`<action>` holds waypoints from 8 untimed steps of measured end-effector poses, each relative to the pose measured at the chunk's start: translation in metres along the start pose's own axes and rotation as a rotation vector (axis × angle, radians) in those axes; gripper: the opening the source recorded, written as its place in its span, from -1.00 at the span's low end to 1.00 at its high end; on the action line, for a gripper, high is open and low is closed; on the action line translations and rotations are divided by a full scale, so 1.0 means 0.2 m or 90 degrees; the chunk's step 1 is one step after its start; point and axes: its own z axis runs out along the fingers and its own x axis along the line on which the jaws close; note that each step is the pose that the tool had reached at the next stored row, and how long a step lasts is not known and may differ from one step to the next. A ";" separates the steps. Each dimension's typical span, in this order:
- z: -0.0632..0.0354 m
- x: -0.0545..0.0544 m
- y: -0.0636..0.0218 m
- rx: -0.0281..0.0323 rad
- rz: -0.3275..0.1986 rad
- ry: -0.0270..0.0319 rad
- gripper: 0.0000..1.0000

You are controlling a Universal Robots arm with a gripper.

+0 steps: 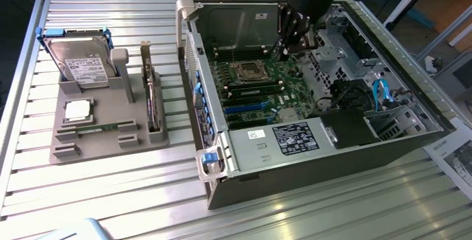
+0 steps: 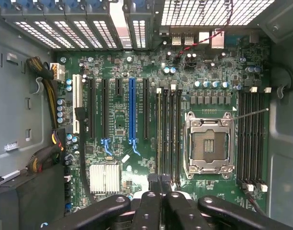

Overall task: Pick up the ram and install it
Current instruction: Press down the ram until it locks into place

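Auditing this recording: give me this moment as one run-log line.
end effector: shut, inside case over memory slots | ram: lying in gray holder, outside case | install: not done

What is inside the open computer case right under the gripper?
Under the shut gripper lies the motherboard: an empty CPU socket, long memory slots and a silver heatsink. The gripper's fingers cover the near ends of those slots.

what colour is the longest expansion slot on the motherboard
Blue: the long expansion slot stands out among black ones on the motherboard, best in the wrist view.
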 end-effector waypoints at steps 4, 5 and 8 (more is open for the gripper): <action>0.000 0.00 0.000 -0.0001 0.000 0.0001 -0.80; 0.000 0.00 0.000 0.0000 0.000 0.0001 -0.80; 0.000 0.00 0.000 0.0000 0.000 0.0001 -0.80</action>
